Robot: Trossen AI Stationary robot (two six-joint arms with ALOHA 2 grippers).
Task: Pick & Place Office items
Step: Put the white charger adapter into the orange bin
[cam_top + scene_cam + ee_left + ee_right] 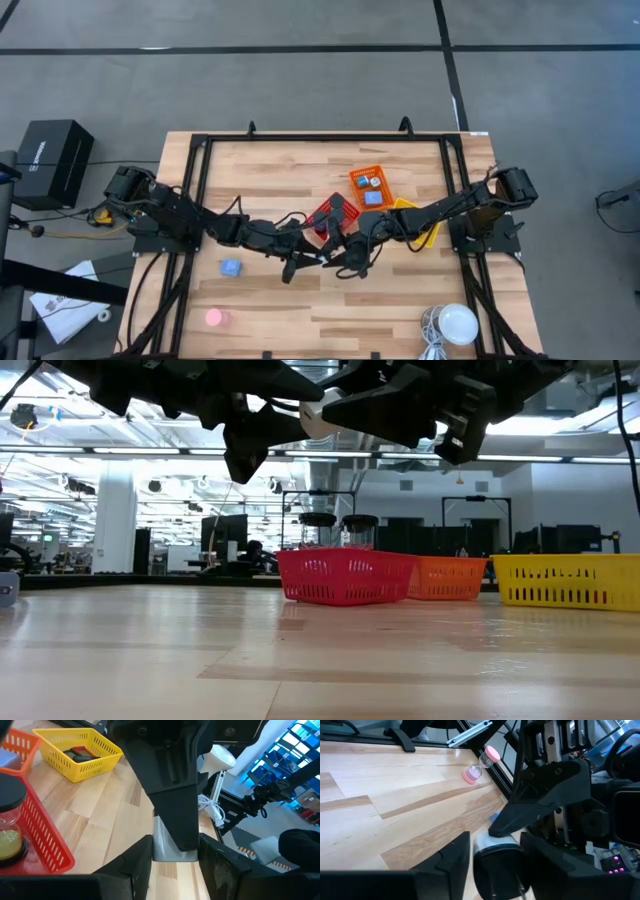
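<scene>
Small pale grey item (167, 845) is off the table (280, 175), mid-air near the red basket (330, 212). Left hand (175, 870) appears clamped on it, right hand part open around it, fingers interleaved. Judged light, rigid and smooth, so likely slippery. Best held across its flat sides.

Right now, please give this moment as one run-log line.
state: left-hand grip above table | left gripper: shut on pale item | right gripper: part open around it
</scene>
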